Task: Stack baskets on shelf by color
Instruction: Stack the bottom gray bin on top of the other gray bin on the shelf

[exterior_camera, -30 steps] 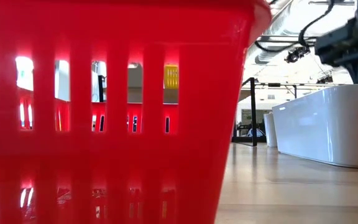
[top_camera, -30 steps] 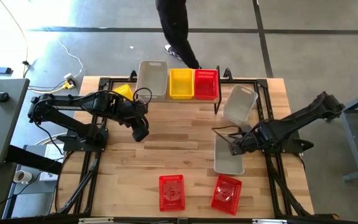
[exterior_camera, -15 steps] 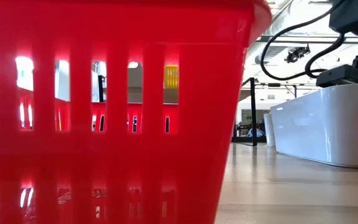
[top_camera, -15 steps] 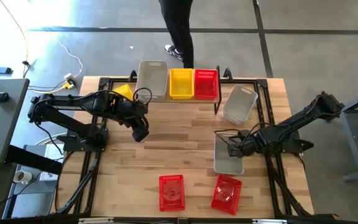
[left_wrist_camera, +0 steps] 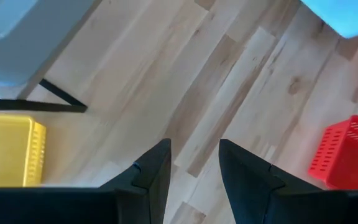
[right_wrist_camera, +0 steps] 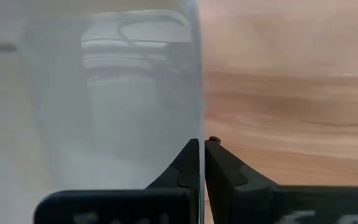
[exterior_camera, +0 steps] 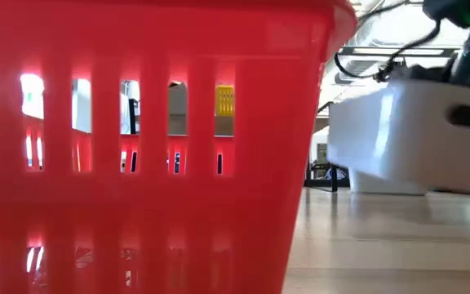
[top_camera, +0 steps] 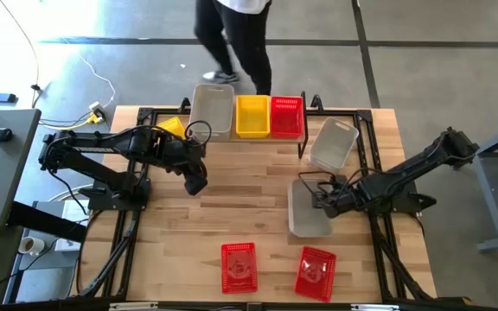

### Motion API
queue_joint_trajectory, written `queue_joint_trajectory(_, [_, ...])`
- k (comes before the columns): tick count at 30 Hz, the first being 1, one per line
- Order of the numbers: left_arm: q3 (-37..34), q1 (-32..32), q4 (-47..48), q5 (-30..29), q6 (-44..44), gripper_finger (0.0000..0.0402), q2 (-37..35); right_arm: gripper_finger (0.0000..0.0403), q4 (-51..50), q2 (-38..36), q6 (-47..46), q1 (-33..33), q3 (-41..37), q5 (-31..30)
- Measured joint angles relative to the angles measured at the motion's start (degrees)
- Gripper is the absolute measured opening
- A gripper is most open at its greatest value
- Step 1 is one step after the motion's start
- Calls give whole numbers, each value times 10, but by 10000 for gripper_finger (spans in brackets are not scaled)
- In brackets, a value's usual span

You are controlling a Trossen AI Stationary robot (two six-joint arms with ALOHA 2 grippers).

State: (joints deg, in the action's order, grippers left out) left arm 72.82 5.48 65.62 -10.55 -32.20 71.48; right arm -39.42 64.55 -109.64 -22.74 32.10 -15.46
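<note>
Right claw (top_camera: 320, 198) was clamped tight on the thin rim of a grey basket (top_camera: 306, 212), right of centre in the high view, on the counter (top_camera: 249, 186). Left claw (top_camera: 195, 185) hung over bare wood left of centre, fingers apart, holding nothing. The shelf (top_camera: 251, 131) at top centre carried a grey basket (top_camera: 212, 110), a yellow basket (top_camera: 252, 115) and a red basket (top_camera: 287, 116); another grey basket (top_camera: 333, 143) sat tilted just right of it, two red baskets (top_camera: 239, 266) lay at bottom centre, and a yellow one (top_camera: 172, 126) peeked out behind the left arm. Risk: pinching only one wall, the basket would likely swing or slip when lifted, and could clip the tilted grey one on the way to the shelf. The low view was mostly blocked by a red basket; basket count stayed incomplete; a person's legs (top_camera: 247, 39) showed at top, cut off.
</note>
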Motion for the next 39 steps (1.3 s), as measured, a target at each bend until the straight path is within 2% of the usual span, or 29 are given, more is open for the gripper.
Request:
queue_joint_trajectory(6, [0,-5,-62,-3,45,125,0,1,-23,24,5,11,72,-41])
queue_joint_trajectory(20, [0,-85,-236,-2,193,125,0,0,-179,207,43,21,348,-103])
queue_joint_trajectory(25, [0,-112,-246,-4,218,125,0,0,-184,258,52,37,414,-150])
queue_joint_trajectory(39, [1,-183,-248,-9,256,125,29,0,-186,389,139,93,577,-169])
